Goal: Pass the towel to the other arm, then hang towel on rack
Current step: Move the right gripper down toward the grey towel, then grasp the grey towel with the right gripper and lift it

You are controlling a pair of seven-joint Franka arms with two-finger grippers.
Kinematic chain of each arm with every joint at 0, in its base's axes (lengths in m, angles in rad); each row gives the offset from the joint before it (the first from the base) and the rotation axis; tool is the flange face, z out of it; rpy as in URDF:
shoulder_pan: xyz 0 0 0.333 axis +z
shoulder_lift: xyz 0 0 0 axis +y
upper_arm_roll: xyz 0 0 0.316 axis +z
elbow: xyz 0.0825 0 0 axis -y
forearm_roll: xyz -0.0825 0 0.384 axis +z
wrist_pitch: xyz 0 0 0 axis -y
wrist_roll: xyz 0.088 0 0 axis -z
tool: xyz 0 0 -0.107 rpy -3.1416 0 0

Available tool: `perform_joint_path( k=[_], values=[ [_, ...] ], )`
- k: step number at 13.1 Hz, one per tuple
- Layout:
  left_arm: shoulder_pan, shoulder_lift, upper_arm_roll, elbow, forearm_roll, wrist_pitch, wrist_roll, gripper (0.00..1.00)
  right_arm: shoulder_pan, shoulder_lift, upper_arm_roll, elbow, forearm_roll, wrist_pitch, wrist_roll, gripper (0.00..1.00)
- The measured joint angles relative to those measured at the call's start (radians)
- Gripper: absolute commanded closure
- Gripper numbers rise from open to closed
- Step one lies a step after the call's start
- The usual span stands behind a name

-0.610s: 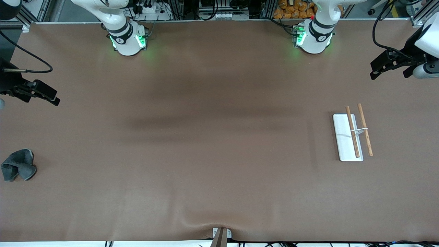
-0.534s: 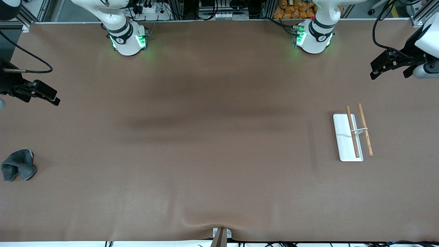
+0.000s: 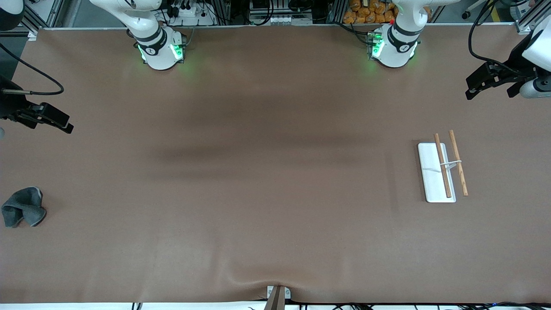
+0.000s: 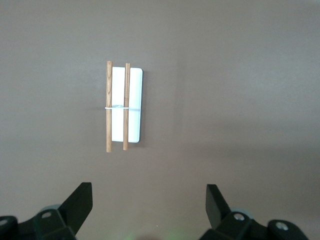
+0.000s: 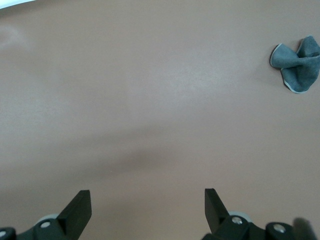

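The towel [image 3: 23, 206] is a crumpled dark grey cloth on the table at the right arm's end, near the table's edge; it also shows in the right wrist view [image 5: 297, 64]. The rack [image 3: 443, 167] has a white base plate and two wooden rods joined by a wire; it stands toward the left arm's end and shows in the left wrist view [image 4: 122, 106]. My right gripper [image 3: 64, 124] is open and empty, up in the air over bare table at its end. My left gripper [image 3: 472, 88] is open and empty, up over the table at its end.
The brown table mat [image 3: 267, 181] has a raised wrinkle at its edge nearest the front camera, by a small clamp [image 3: 277, 295]. Both arm bases [image 3: 161, 49] stand along the edge farthest from the front camera.
The right gripper has shifted slightly toward the table's edge at its end. The towel, the rack and the left gripper have not visibly moved.
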Motion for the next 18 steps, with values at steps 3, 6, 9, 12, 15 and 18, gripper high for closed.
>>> perform_joint_path(
  k=[3,6,9,12,15,18],
  values=[
    [0.001,0.000,0.001,0.000,0.002,-0.004,0.002,0.00,-0.032,0.057,-0.004,-0.011,-0.062,0.007,-0.026,0.00],
    [0.000,0.006,-0.001,-0.002,0.002,-0.007,0.003,0.00,-0.146,0.160,-0.011,-0.020,-0.084,0.031,-0.177,0.00],
    [0.000,0.028,-0.002,-0.004,0.002,-0.007,0.003,0.00,-0.267,0.287,-0.017,-0.021,-0.092,0.181,-0.285,0.00],
    [0.000,0.062,-0.002,-0.005,0.002,-0.001,0.003,0.00,-0.341,0.416,-0.019,-0.021,-0.137,0.327,-0.337,0.00],
    [0.000,0.082,-0.003,-0.004,0.001,0.009,0.003,0.00,-0.368,0.531,-0.020,-0.020,-0.253,0.484,-0.359,0.00],
    [0.000,0.084,-0.003,-0.004,0.001,0.012,0.003,0.00,-0.383,0.607,-0.022,-0.017,-0.333,0.607,-0.404,0.00]
  ],
)
